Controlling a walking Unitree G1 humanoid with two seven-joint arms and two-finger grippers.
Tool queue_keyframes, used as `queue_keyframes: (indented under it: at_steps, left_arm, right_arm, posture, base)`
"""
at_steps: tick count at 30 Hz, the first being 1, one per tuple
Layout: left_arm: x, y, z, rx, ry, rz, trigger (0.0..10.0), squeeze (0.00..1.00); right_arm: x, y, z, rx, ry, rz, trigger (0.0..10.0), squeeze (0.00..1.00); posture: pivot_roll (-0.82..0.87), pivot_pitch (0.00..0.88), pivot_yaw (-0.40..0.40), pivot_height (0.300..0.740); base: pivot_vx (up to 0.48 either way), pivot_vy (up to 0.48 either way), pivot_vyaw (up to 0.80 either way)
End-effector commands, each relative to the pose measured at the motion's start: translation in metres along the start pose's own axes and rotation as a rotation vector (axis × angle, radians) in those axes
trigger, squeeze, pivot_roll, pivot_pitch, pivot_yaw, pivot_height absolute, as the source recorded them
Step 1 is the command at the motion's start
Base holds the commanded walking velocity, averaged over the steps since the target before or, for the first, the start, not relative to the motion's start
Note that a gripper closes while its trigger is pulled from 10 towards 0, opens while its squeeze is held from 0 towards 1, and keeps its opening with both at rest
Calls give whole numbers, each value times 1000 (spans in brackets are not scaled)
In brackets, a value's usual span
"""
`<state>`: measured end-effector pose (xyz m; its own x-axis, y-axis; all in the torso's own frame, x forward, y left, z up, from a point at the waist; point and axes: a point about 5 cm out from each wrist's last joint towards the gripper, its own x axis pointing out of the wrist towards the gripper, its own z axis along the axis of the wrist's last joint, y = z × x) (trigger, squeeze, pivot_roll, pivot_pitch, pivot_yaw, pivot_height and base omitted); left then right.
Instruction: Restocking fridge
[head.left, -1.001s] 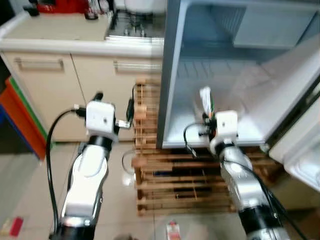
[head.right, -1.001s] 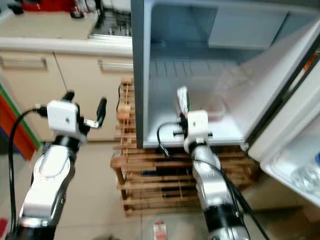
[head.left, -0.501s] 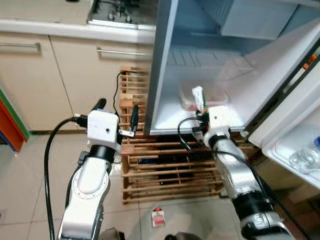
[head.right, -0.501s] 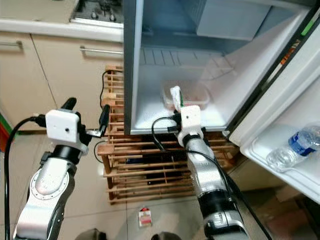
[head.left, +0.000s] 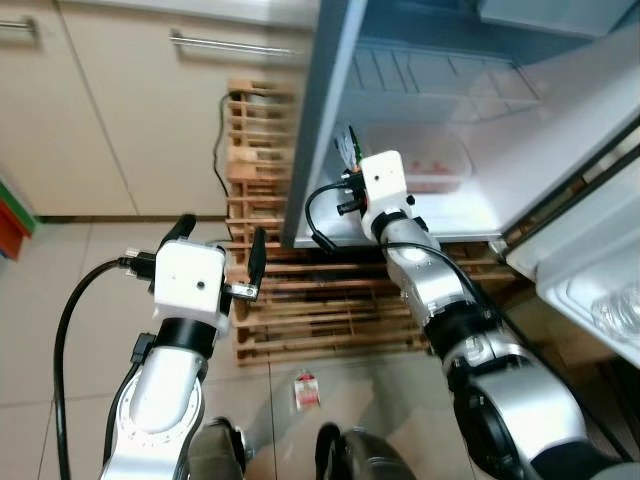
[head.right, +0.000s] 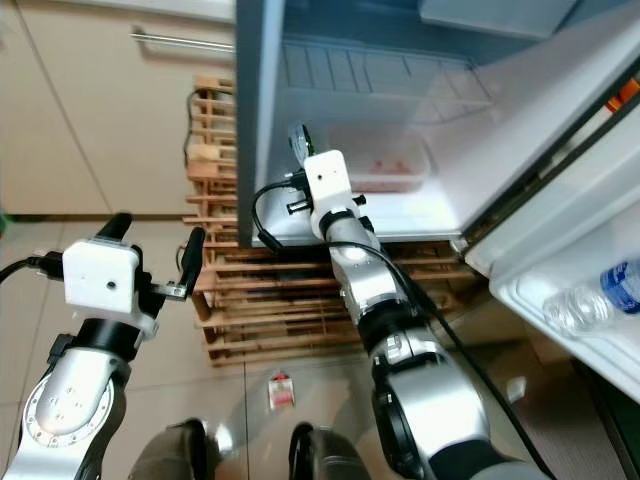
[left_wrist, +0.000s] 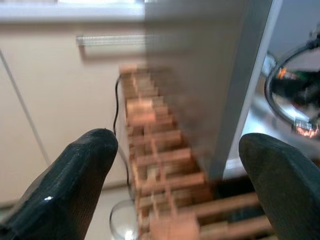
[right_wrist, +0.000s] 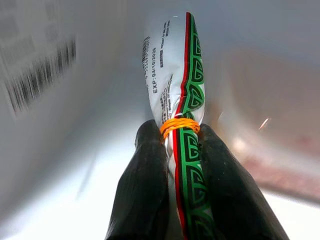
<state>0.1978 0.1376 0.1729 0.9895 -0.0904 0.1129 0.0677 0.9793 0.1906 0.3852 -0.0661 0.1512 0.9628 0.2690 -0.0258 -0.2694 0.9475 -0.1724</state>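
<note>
Right end effector (right_wrist: 178, 145) clamps a packet (right_wrist: 178, 75) at the fridge (head.left: 318, 130) edge; left end effector (head.left: 218, 250) spread wide.

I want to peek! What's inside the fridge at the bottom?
A clear box with something pinkish inside, blurry. The right gripper holds a green-striped packet there. The fridge wall hides the left corner.

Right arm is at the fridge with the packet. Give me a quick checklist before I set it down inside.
1. Grip: right pincer shut on the packet, just below its orange rubber band. Ok.
2. Fridge door open wide. Ok.
3. Packet past the fridge's front edge: at the opening by the left wall. Cannot tell.
4. Landing spot: clear box sits further back on the bottom shelf; bare shelf in front. Ok.
5. Left pincer open, outside beside the wooden rack. Ok.
</note>
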Motion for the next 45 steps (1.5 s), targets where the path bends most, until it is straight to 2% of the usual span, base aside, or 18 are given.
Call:
queue_keyframes:
  at_steps: [1, 5, 6, 7, 12, 14, 16, 17, 18, 19, 29, 33, 45]
  left_arm:
    - [-5, -3, 7, -4, -8, -16, 10000, 0]
    - [-11, -2, 8, -2, 14, -14, 10000, 0]
    - [-15, -2, 10, -3, 23, -12, 10000, 0]
    - [-17, -2, 10, -3, 28, -10, 10000, 0]
    - [-24, -4, 10, -10, 56, -4, 10000, 0]
    - [-25, -8, 10, -36, 68, -39, 10000, 0]
    - [-28, -26, 9, -90, 82, -197, 10000, 0]
    - [-28, -26, 9, -90, 82, -197, 10000, 0]
    - [-32, -38, 5, -110, 101, -307, 10000, 0]
    - [-32, -40, 4, -110, 107, -324, 10000, 0]
    - [-25, -41, 7, -95, 77, -312, 10000, 0]
    - [-26, -44, 13, -169, 62, -340, 10000, 0]
    - [-28, -49, 13, -182, 73, -370, 10000, 0]
  right_arm:
    - [0, -4, -3, -13, 13, -21, 0, 0]
    - [5, -2, 4, -23, 4, -22, 0, 0]
    - [7, 1, 8, -29, -4, -15, 7176, 780]
    - [8, 2, 11, -35, -12, -16, 10000, 1000]
    - [12, 5, 21, -48, -33, -13, 10000, 1000]
    - [13, 5, 23, -47, -34, -14, 10000, 1000]
    - [13, 5, 24, -47, -35, -16, 10000, 1000]
    - [13, 5, 24, -47, -35, -16, 10000, 1000]
    - [14, 4, 25, -48, -36, -17, 10000, 1000]
    - [14, 4, 25, -50, -37, -19, 10000, 1000]
    - [15, -1, 27, -52, -40, -31, 10000, 1000]
    - [16, -3, 33, -102, -63, -36, 10000, 1000]
    - [19, -9, 51, -143, -123, -67, 10000, 1000]
  posture:
    - [178, 348, -195, 732]
    - [196, 373, -195, 732]
    - [204, 382, -196, 732]
    - [209, 385, -197, 732]
    - [214, 390, -203, 732]
    - [215, 392, -206, 732]
    - [218, 391, -206, 732]
    - [218, 391, -206, 732]
    - [216, 391, -207, 732]
    - [208, 391, -207, 732]
    - [195, 394, -206, 732]
    - [194, 403, -207, 732]
    - [179, 415, -208, 732]
  base:
    - [0, 0, 0]
    - [0, 0, 0]
    - [0, 0, 0]
    - [0, 0, 0]
    - [0, 0, 0]
    - [0, 0, 0]
    - [0, 0, 0]
    - [0, 0, 0]
    - [0, 0, 0]
    - [0, 0, 0]
    - [0, 0, 0]
    - [0, 0, 0]
    - [0, 0, 0]
